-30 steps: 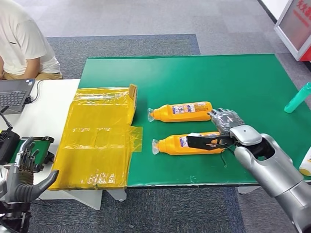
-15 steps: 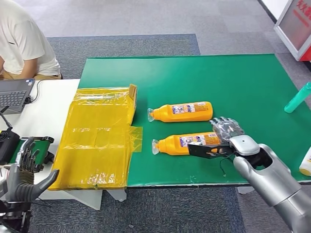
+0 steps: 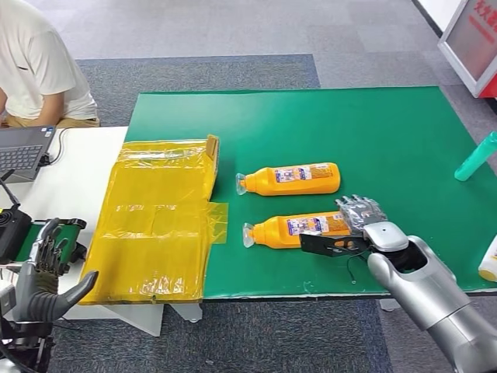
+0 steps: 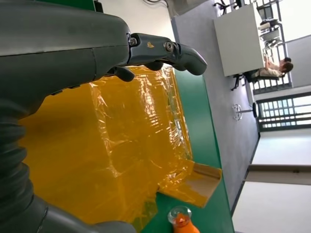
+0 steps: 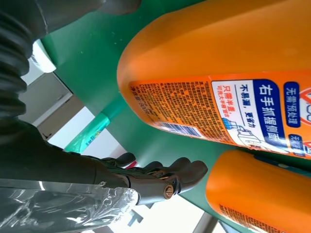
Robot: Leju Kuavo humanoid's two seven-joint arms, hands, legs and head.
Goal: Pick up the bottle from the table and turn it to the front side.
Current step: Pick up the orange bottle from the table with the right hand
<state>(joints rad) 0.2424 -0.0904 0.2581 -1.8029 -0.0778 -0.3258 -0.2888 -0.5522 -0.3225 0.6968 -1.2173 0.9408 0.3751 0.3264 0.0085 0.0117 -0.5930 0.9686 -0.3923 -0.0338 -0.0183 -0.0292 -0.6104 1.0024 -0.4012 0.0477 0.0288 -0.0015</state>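
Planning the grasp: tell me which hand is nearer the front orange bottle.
Right. The right hand sits at the base end of the front orange bottle; the left hand is raised off the table's near left corner, to the left of the yellow wrapped box.

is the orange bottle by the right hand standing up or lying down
Lying down. The near orange bottle rests on its side on the green table, cap end toward the yellow bag, right hand at its base.

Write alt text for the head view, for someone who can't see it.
The robot's right hand reaches around the base end of the nearer orange bottle, which lies on its side on a green table. A second orange bottle lies just beyond, a yellow wrapped box to the left.
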